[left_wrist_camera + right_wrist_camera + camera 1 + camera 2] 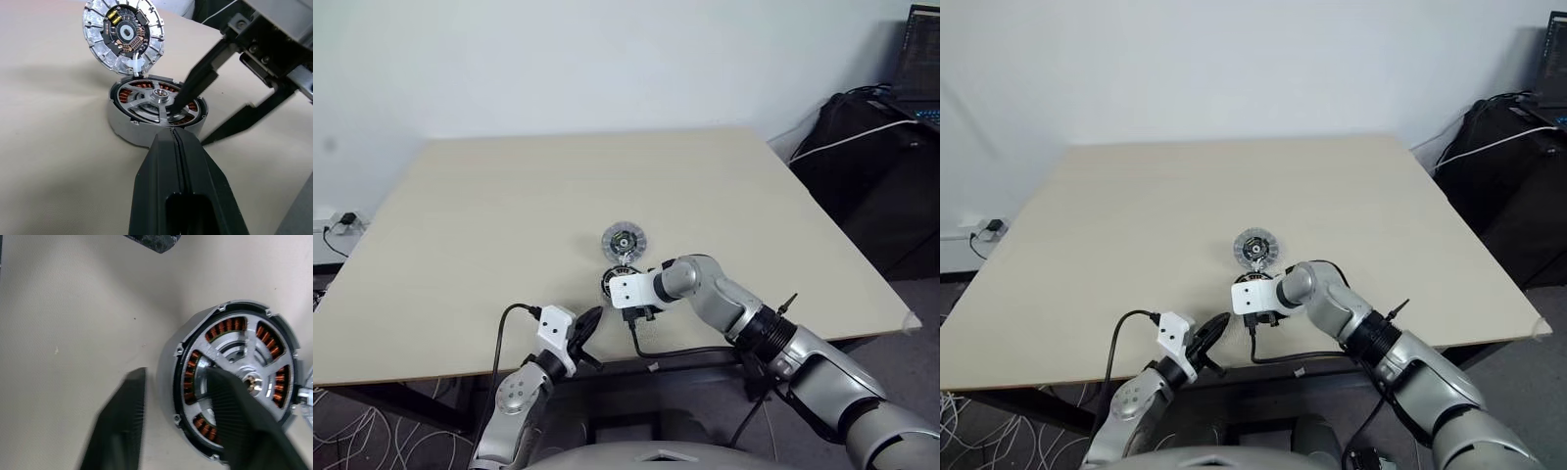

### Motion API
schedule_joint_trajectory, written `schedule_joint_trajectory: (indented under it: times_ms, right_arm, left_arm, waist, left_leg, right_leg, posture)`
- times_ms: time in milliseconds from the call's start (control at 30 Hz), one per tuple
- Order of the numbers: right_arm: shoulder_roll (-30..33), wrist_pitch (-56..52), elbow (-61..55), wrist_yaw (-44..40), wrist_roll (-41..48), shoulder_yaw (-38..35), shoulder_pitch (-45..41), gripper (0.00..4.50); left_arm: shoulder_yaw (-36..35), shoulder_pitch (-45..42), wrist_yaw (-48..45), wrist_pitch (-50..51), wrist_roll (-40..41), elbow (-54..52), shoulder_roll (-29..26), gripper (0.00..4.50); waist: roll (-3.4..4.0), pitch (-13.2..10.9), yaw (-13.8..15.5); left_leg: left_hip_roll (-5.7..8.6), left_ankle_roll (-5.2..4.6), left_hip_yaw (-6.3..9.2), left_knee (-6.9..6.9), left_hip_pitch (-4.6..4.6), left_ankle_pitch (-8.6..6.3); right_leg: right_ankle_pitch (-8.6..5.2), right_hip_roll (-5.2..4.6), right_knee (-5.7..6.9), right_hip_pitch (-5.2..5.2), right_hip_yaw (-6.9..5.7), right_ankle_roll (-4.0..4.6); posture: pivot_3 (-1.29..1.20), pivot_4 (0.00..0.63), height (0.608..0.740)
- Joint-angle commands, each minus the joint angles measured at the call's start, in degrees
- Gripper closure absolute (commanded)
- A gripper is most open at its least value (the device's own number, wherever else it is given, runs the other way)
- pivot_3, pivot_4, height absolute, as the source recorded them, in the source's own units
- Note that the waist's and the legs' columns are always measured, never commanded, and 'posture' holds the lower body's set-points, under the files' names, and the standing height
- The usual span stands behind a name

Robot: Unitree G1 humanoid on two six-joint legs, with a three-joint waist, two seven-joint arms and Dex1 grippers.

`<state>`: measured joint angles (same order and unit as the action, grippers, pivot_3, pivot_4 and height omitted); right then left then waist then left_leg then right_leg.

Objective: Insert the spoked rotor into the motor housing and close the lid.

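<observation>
Pale wood table (509,215), broad and mostly bare. Wide open surface to the far side and off to both sides of the work; the parts sit close to the near edge, centre-right. Dark bags and a white cable stand past the table's right edge, well apart from the work.

Motor housing (151,115) lies flat on the table, short silver wall, copper windings showing in a ring inside. Spoked rotor (146,98) sits down in it, silver spokes and hub over the windings, dark rim just inside the housing wall.

Lid (625,240) is tilted up just beyond the housing, on the far side, touching or nearly touching its rim; the face with dark and green parts at the centre is up. A small white piece sits between lid and housing rim.

Right hand (205,117) comes in from the right and points steeply down over the housing. Fingers parted and straddling the wall: one tip on the rotor near the hub, the other outside above the table beside the wall. Not clamped on anything I can see.

Left hand (587,328) hangs over the near table edge, just short of the housing, fingers pressed together, empty.
</observation>
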<state>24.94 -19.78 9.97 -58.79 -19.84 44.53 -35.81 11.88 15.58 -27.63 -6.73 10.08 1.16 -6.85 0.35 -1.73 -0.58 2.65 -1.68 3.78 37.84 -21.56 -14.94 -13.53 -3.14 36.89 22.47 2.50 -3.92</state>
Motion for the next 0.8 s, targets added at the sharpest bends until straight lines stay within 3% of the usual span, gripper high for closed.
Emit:
schedule_joint_trajectory:
  times_ms: [33,367,533,800]
  right_arm:
    - [0.34,1.25,-0.16,-1.91,-0.82,-0.55,-0.94,3.21]
    - [0.4,-0.56,-1.03,-3.95,0.26,-2.95,0.92,3.21]
    - [0.77,-1.21,-2.15,-4.17,-0.2,-3.53,2.31,4.34]
    - [-0.52,-4.84,-4.19,-2.45,0.87,-6.49,3.74,4.39]
  left_arm:
    - [0.19,-0.4,-0.01,-0.88,0.14,-2.23,0.32,4.5]
    - [0.39,-0.34,0.15,-0.71,0.2,-2.27,0.67,4.5]
    - [0.48,-0.28,0.15,-0.61,0.25,-2.23,0.73,4.5]
    - [0.74,-0.71,0.04,-0.45,0.26,-1.84,0.95,4.5]
  waist:
    - [0.0,0.0,0.01]
    - [0.02,0.02,0.12]
    - [0.0,0.03,0.11]
    - [0.01,0.04,0.09]
  left_leg:
    - [0.0,0.0,0.0,0.0,0.0,0.0]
    - [0.05,0.0,0.03,-0.02,0.0,0.0]
    - [0.07,0.0,0.04,-0.02,0.0,0.0]
    - [0.06,0.0,0.04,0.0,0.0,0.0]
  right_leg:
    - [0.0,0.0,0.0,0.0,0.0,0.0]
    - [0.0,-0.05,0.0,0.0,-0.01,0.01]
    - [-0.01,-0.07,-0.01,-0.01,-0.02,0.01]
    - [-0.01,-0.07,0.0,-0.02,-0.03,0.0]
  posture:
    - [0.0,0.0,0.74]
    - [0.0,0.0,0.74]
    - [0.0,0.0,0.74]
    - [0.0,0.0,0.74]
